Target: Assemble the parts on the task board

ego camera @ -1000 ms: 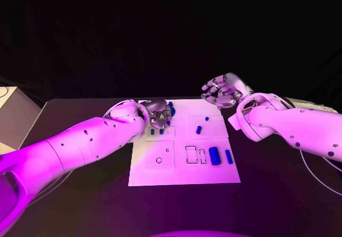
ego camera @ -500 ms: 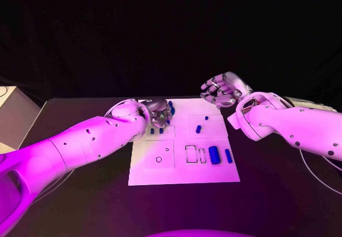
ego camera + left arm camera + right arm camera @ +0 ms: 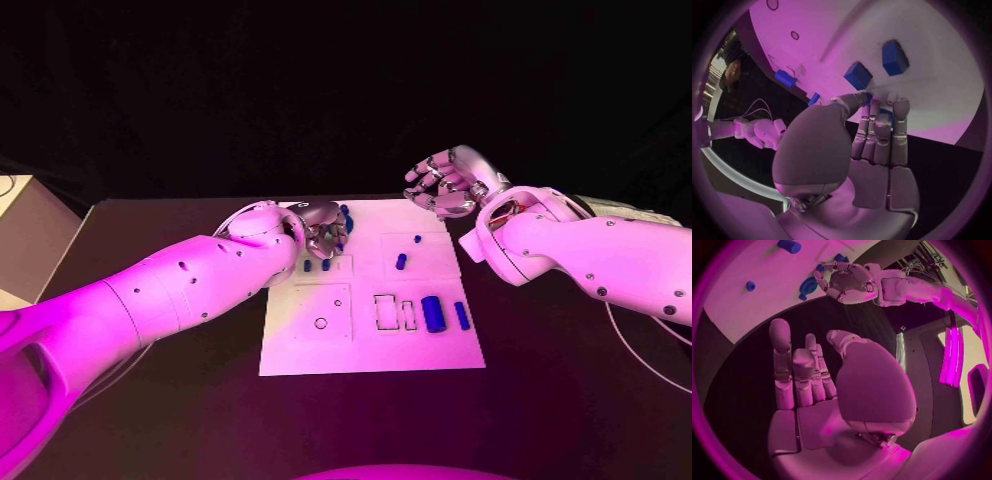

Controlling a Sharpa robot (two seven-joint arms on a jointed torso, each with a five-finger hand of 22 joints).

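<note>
The left robot hand [image 3: 320, 228] covers the far left corner of the task board [image 3: 372, 355], so the blue parts [image 3: 316, 265] beneath its fingers show only in part. In the left wrist view, a small blue piece [image 3: 884, 113] sits behind the fingertips [image 3: 900, 107], and whether it is pinched cannot be told.

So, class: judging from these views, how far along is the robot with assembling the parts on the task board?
Early, it seems. Done: two small blue parts appear to stand in the task board near the left hand. In hand: that hand's fingers reach down at the board's far left corner around a blue part; whether it is gripped is unclear. Left: loose blue cylinders lie beside outlined slots; the right hand hovers, holding nothing.
</note>
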